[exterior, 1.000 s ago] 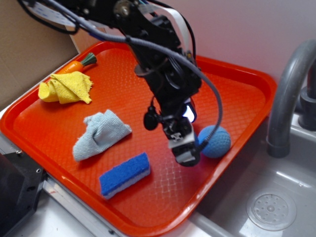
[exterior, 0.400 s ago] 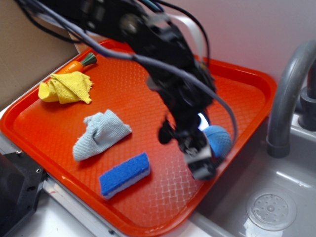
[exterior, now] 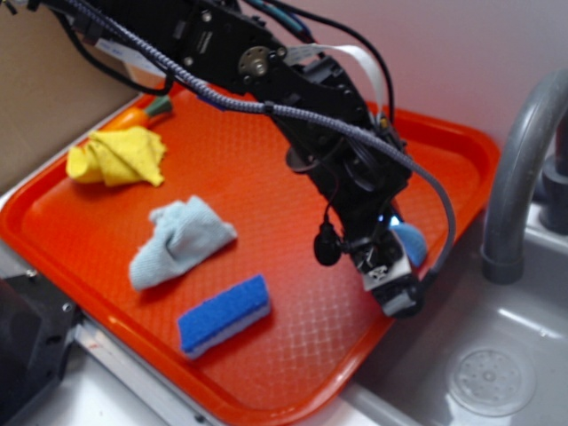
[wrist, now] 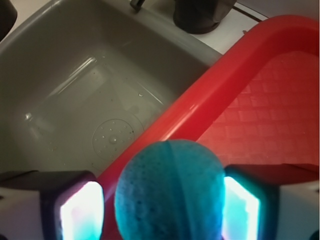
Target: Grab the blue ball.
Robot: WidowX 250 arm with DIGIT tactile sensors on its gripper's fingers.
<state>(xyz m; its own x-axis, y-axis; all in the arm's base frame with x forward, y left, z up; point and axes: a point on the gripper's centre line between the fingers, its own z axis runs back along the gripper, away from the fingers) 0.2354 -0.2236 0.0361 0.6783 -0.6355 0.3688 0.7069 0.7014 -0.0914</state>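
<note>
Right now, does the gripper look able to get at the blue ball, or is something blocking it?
Probably yes. In the wrist view the blue ball sits between the gripper fingers, with a gap on each side and nothing between. It lies by the tray's rim beside the sink.

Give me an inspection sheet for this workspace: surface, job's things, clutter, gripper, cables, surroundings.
Surface: red tray with a textured floor, sitting partly over the sink's edge.
Job's things: blue ball on the tray close to its rim, between the fingers; in the exterior view only a sliver of it shows behind the arm.
Clutter: blue-and-white sponge, pale blue-grey cloth, yellow cloth, toy carrot, all on the tray and away from the ball.
Gripper: gripper open, one finger on each side of the ball; contact cannot be told.
Cables: braided cable and white ribbon cable run along the arm.
Surroundings: grey sink with drain, faucet.
</note>
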